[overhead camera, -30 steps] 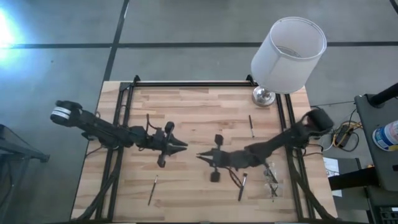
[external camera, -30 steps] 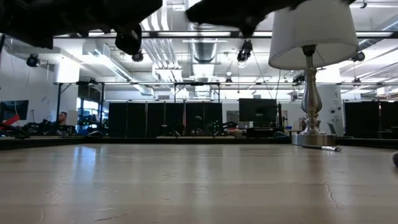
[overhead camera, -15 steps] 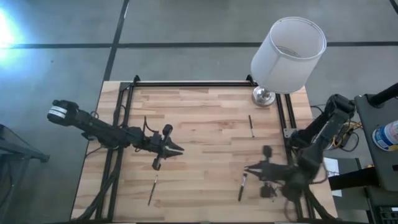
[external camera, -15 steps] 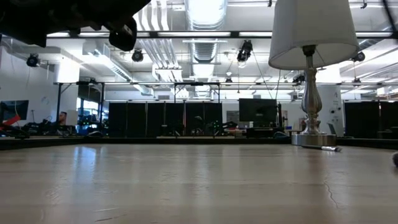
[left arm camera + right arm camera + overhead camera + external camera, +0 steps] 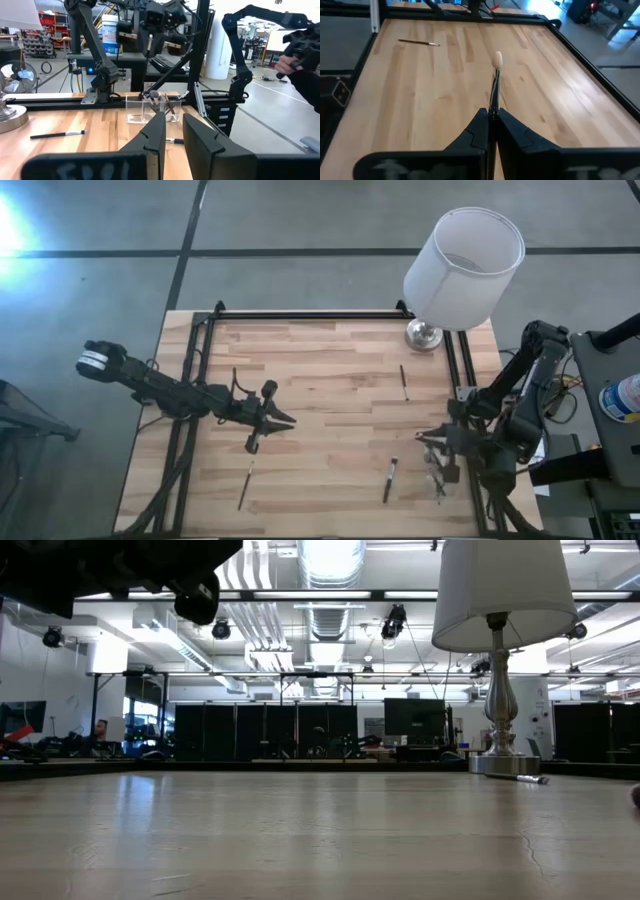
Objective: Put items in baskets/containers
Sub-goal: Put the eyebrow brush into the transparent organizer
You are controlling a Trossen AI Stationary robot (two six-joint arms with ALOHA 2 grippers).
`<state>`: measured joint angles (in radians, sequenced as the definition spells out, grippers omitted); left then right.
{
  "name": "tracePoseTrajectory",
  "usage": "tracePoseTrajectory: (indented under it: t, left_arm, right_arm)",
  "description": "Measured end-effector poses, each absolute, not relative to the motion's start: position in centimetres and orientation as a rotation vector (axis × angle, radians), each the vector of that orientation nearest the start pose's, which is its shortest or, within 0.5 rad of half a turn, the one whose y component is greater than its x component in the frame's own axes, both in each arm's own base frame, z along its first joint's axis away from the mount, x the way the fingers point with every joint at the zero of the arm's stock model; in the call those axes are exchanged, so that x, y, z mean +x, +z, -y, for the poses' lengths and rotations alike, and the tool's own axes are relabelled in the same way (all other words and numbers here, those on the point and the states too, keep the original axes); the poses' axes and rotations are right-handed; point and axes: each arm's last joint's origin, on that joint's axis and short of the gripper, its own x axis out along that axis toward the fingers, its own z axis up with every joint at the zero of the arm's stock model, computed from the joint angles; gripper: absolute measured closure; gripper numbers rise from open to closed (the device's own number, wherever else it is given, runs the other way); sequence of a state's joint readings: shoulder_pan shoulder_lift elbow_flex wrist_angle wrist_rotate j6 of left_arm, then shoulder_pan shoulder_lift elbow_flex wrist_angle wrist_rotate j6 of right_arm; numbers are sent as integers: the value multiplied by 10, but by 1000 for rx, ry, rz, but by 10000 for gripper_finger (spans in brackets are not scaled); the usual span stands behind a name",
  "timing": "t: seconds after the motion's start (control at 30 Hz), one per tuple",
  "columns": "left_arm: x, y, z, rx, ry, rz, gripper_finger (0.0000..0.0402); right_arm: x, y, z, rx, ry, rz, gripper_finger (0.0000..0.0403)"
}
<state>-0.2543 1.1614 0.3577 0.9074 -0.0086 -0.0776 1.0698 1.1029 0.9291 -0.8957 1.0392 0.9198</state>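
My right gripper (image 5: 422, 438) hovers at the table's right side, just over the clear tray (image 5: 436, 470), and is shut on a thin brush with a pale bristle tip (image 5: 497, 60). The left wrist view shows the tray (image 5: 150, 111) with several brushes standing in it. Three loose brushes lie flat on the wood (image 5: 245, 485) (image 5: 390, 480) (image 5: 404, 382). My left gripper (image 5: 288, 419) is open, holds nothing, and hangs above the table's left half, pointing right (image 5: 173, 135). My right gripper pinches the brush's dark handle (image 5: 493, 105) between its two fingers. The brush stands upright across the fingers, bristle tip up. It is lifted clear of the table. The handle's rear end hangs down below the fingers.
A lamp with a big white shade (image 5: 462, 255) stands on its metal base (image 5: 423, 333) at the far right corner. Black frame rails (image 5: 300, 315) run along the far, left and right edges. Bare wood fills the table's middle (image 5: 330, 410).
My right gripper, shut on the brush throughout, has swung from the table's middle, where it faced the left gripper tip to tip, to the right edge over the clear tray. My left gripper has drawn back a little toward the left.
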Motion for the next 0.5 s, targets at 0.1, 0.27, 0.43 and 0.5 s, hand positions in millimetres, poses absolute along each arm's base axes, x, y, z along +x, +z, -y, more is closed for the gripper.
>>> tracePoseTrajectory:
  t: [0.1,0.27,0.43,0.5]
  left_arm:
    - [217,220,56,-93,-249,90,342]
    - [217,220,56,-92,-249,82,342]
    - [217,217,56,-88,-248,59,342]
    - [217,217,56,-88,-248,57,342]
  right_arm:
    - [109,287,-146,0,-219,-477,390]
    - [104,281,-138,16,-217,-493,390]
    - [99,267,-130,52,-225,-518,390]
    - [97,261,-128,80,-227,-535,390]
